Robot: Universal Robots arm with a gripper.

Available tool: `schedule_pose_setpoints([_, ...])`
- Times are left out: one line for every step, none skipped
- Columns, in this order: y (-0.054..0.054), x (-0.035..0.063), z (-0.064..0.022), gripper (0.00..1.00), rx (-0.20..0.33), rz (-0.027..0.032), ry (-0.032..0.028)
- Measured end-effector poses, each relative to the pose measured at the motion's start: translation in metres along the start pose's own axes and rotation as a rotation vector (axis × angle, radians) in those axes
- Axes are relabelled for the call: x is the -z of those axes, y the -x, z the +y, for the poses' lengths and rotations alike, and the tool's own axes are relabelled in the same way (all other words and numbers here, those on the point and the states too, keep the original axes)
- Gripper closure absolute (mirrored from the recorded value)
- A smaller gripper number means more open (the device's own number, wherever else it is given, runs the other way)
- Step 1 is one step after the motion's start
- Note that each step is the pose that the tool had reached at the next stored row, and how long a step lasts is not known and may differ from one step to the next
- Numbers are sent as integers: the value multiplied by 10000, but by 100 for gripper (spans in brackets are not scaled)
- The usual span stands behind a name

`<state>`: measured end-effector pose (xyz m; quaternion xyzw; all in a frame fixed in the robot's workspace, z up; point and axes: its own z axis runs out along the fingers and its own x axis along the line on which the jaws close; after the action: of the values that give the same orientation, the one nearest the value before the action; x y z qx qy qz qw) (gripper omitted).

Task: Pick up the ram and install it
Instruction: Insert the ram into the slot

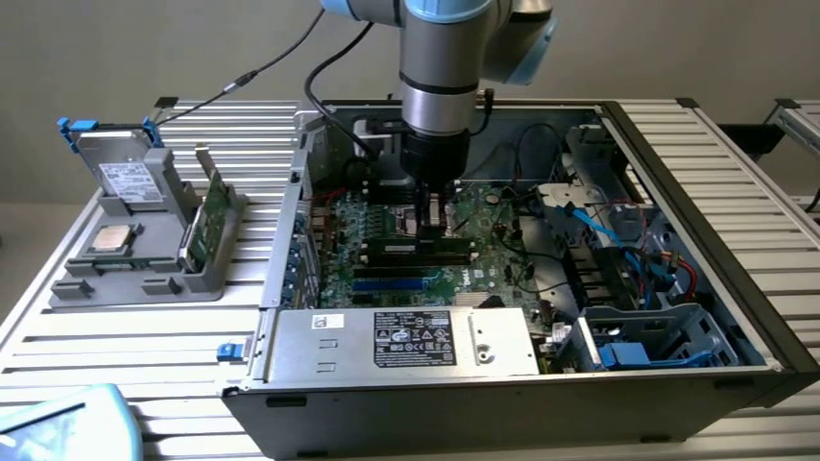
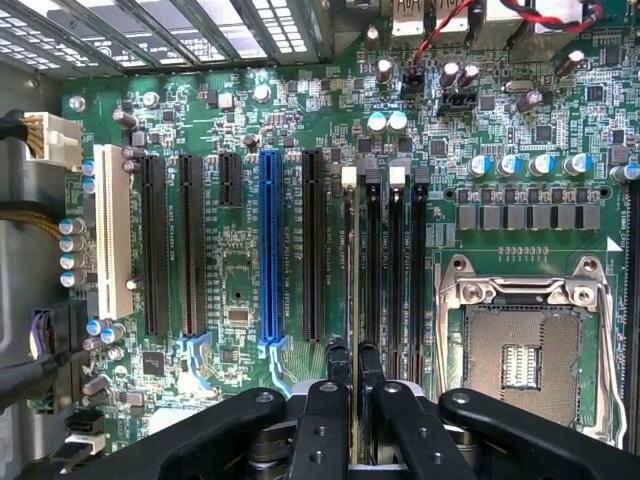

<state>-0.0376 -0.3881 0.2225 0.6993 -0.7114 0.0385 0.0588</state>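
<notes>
The ram (image 2: 351, 260) shows edge-on in the wrist view as a thin dark strip. It stands along the memory slot closest to the expansion slots, its far end at a white latch (image 2: 348, 177). My gripper (image 2: 352, 352) is shut around its middle, one black finger on each face. In the exterior view the gripper (image 1: 433, 229) reaches straight down into the open computer case (image 1: 717, 182). The ram (image 1: 397, 247) lies there as a dark bar just above the motherboard (image 1: 372, 216). How deep it sits in the slot I cannot tell.
More black memory slots (image 2: 395, 270) and an open processor socket (image 2: 520, 350) lie beside the ram. A blue expansion slot (image 2: 269, 245) is on its other side. Cables (image 1: 602, 226) and a power supply (image 1: 410, 338) crowd the case. A grey stand (image 1: 141, 250) on the exterior view's left holds a drive, a chip and a green card.
</notes>
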Motion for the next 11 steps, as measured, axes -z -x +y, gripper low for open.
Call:
schedule_pose_setpoints([0, -2, 3, 85, -1, 8, -10])
schedule_pose_setpoints([1, -6, 5, 85, -3, 13, -22])
schedule_pose_setpoints([1, -9, 6, 85, -5, 19, -32])
schedule_pose_setpoints([2, -12, 7, 85, -5, 24, -40])
schedule_pose_setpoints([2, -15, 8, 85, -6, 30, -47])
schedule_pose_setpoints([2, -17, 9, 85, -8, 35, -52])
schedule_pose_setpoints([2, -20, 9, 85, -8, 38, -56])
schedule_pose_setpoints([3, -23, 10, 85, -8, 42, -60])
schedule_pose_setpoints([3, -24, 11, 85, -9, 46, -62])
schedule_pose_setpoints([3, -26, 11, 85, -9, 48, -64])
schedule_pose_setpoints([4, -28, 11, 85, -9, 50, -66])
